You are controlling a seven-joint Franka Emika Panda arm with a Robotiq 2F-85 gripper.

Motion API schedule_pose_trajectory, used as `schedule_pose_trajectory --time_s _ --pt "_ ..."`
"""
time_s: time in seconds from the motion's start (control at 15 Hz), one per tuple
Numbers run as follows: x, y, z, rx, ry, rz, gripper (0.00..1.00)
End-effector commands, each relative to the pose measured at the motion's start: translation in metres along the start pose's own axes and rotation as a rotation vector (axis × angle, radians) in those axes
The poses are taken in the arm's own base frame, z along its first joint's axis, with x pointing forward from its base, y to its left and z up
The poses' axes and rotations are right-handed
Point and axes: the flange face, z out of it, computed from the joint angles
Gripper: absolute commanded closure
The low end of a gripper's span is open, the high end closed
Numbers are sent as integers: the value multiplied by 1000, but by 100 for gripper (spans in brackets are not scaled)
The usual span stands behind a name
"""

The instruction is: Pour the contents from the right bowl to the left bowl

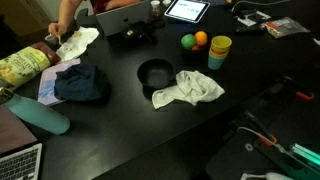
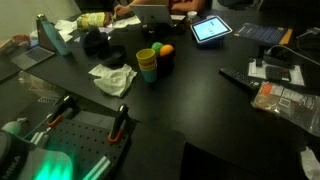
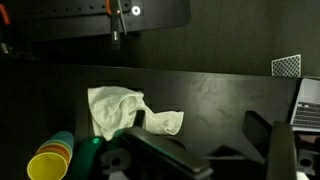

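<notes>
Jaws of the gripper [image 3: 215, 150] are seen in the wrist view standing apart with nothing held, above a white cloth [image 3: 120, 110] and a yellow cup [image 3: 48, 160] on the black tabletop [image 3: 220, 95]. The green ball [image 1: 187, 41] and the orange ball [image 1: 200, 38] are found side by side toward the back middle, just left of the cup, where the right bowl [image 2: 165, 60] is barely told from the dark surface; the left bowl [image 1: 155, 73] lies nearer, touched by the cloth. Print on the yellowish bag [image 1: 22, 65] at the left cannot be read.
</notes>
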Motion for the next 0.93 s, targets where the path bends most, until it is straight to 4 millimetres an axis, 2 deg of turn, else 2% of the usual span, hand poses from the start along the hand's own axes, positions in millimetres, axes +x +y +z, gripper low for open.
schedule_pose_trajectory --time_s 0.0,0.27,0.4,0.67,0.87 --pt "0 -1 -2 1 3 -1 0" --pt "0 -2 -5 3 9 -3 0" --pt "17 0 2 8 -4 4 0" --pt "67 6 37 45 -94 -51 0" --pt "118 25 65 8 -97 2 0"
